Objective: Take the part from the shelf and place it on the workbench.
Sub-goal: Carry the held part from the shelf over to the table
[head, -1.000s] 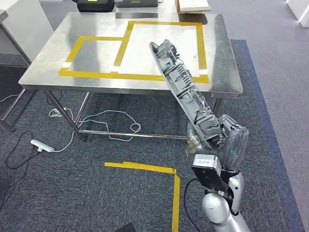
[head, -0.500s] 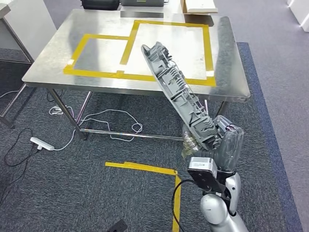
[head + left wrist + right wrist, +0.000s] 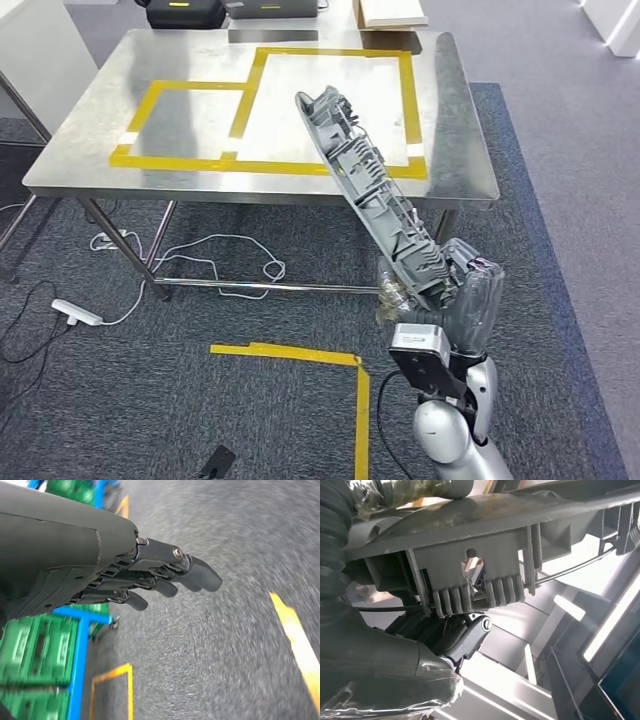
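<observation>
My right hand (image 3: 460, 300) grips the lower end of a long grey ribbed plastic part (image 3: 370, 195), which slants up and to the left so that its top end overlaps the steel workbench's (image 3: 90, 150) front edge in the head view. In the right wrist view the part's (image 3: 490, 555) ribbed underside lies across my hand (image 3: 444, 635), whose dark fingers close under it. The workbench top carries two rectangles of yellow tape (image 3: 249, 90). My left hand (image 3: 151, 580) hangs over grey carpet with its fingers straight, close together and holding nothing.
White cables and a power strip (image 3: 75, 313) lie on the carpet under the workbench. A yellow tape corner (image 3: 361, 385) marks the floor before me. Black cases (image 3: 181, 10) and a cardboard box (image 3: 389, 12) sit behind the bench. Green crates on a blue rack (image 3: 37, 645) stand near my left hand.
The whole picture shifts sideways and back between frames, so the camera moves. The part stays in my right hand at the same slant.
</observation>
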Tool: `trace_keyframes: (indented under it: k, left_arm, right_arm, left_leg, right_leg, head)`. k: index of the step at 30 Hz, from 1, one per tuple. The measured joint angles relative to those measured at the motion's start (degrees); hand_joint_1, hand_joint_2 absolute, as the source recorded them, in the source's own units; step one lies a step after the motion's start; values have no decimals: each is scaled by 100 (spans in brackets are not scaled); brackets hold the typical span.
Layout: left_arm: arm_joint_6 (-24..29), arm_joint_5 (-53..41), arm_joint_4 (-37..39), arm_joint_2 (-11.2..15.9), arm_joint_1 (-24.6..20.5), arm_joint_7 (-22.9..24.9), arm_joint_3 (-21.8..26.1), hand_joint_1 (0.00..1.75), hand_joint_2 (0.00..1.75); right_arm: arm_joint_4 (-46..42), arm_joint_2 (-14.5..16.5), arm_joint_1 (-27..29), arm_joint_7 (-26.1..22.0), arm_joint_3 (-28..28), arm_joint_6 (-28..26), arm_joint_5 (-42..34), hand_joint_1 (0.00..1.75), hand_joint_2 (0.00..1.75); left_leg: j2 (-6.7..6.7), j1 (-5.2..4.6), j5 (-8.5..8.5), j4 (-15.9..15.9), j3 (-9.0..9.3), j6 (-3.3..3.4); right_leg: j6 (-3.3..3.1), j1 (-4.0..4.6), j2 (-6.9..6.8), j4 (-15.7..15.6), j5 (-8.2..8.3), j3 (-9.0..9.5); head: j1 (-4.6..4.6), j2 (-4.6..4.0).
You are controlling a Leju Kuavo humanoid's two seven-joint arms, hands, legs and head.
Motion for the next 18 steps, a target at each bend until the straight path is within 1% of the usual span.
trace_keyframes:
  k: [1, 2, 4, 5, 6, 7, 9, 10, 11, 12, 13, 14, 15, 16, 18]
  left_arm:
    - [132, 68, 0, -10, -4, -5, 87, 0, 175]
    - [235, 122, 0, -20, -5, -10, 169, 0, 175]
    - [349, 178, 0, -36, 0, -22, 303, 0, 175]
    - [379, 194, 0, -42, 3, -31, 353, 0, 175]
    - [412, 212, 0, -48, 3, -43, 397, 0, 175]
    - [459, 241, 0, -53, 2, -61, 437, 0, 175]
    - [606, 331, 0, -56, 1, -105, 533, 0, 175]
    - [701, 392, 0, -57, 4, -134, 594, 0, 175]
    - [800, 452, 0, -60, 7, -164, 659, 0, 175]
    - [891, 507, 0, -63, 9, -193, 719, 0, 175]
    - [986, 561, 0, -69, 11, -226, 784, 0, 175]
    - [1064, 605, 0, -75, 12, -252, 840, 0, 175]
    - [1140, 647, 0, -80, 9, -276, 897, 0, 175]
    - [1209, 691, 0, -83, 6, -299, 955, 0, 175]
    - [1340, 779, 0, -86, -1, -342, 1063, 0, 175]
  right_arm:
    - [-17, 0, 6, 2, -4, -6, 1, 175, 175]
    - [-30, 0, 12, 5, -8, -11, 2, 175, 175]
    - [-50, 0, 26, 12, -13, -17, 3, 175, 175]
    - [-58, 0, 29, 14, -15, -17, 4, 175, 175]
    - [-66, 0, 31, 13, -15, -18, 7, 175, 175]
    - [-74, 0, 33, 12, -16, -18, 12, 175, 175]
    - [-80, -1, 41, 11, -22, -18, 25, 175, 175]
    - [-80, -2, 52, 17, -29, -17, 33, 175, 175]
    - [-80, -3, 64, 24, -36, -17, 43, 175, 175]
    - [-83, -4, 75, 33, -41, -17, 56, 175, 175]
    - [-90, -4, 82, 39, -46, -17, 71, 175, 175]
    - [-97, -4, 83, 42, -48, -17, 85, 175, 175]
    - [-106, -4, 82, 43, -49, -17, 97, 175, 175]
    - [-117, -4, 82, 43, -50, -17, 108, 175, 175]
    - [-142, -4, 93, 47, -56, -18, 119, 175, 175]
  left_leg:
    - [-2, -8, 19, -180, 78, 25]
    - [-4, -21, -31, -248, 110, 54]
    - [-7, -18, -60, -298, 130, 123]
    - [-7, -13, -66, -316, 148, 161]
    - [-5, -4, -71, -333, 168, 196]
    - [-3, 0, -82, -343, 191, 229]
    - [-2, -13, -121, -342, 229, 271]
    - [-5, -22, -146, -341, 258, 281]
    - [-10, -31, -174, -340, 294, 286]
    - [-17, -39, -207, -340, 340, 285]
    - [-23, -47, -244, -340, 397, 279]
    - [-26, -53, -282, -342, 447, 269]
    - [-26, -63, -318, -337, 483, 250]
    - [-24, -70, -343, -335, 501, 226]
    - [-14, -75, -371, -341, 509, 172]
  right_leg:
    - [30, 10, 2, 5, -20, 1]
    - [62, 16, 3, 2, -32, -3]
    - [127, 3, -5, -3, -60, -11]
    - [157, -3, -13, 58, -105, -42]
    - [183, -8, -19, 227, -194, -129]
    - [202, -12, -25, 526, -329, -289]
    - [223, -11, -29, 1341, -613, -743]
    - [226, -10, -28, 1627, -650, -933]
    - [219, -9, -28, 1705, -569, -1027]
    - [201, -6, -28, 1540, -374, -1000]
    - [172, -1, -28, 1178, -104, -871]
    - [138, 12, -33, 792, 104, -705]
    - [106, 27, -39, 450, 238, -536]
    - [78, 44, -44, 226, 280, -417]
    - [35, 68, -38, 100, 214, -326]
  head:
    - [4, 1]
    - [6, 1]
    - [8, 2]
    - [11, 2]
    - [20, 2]
    - [24, 2]
    - [32, 2]
    - [30, 1]
    - [32, 1]
    - [32, 1]
    - [32, 0]
    - [30, 1]
    - [29, 1]
    - [24, 1]
    - [11, 2]
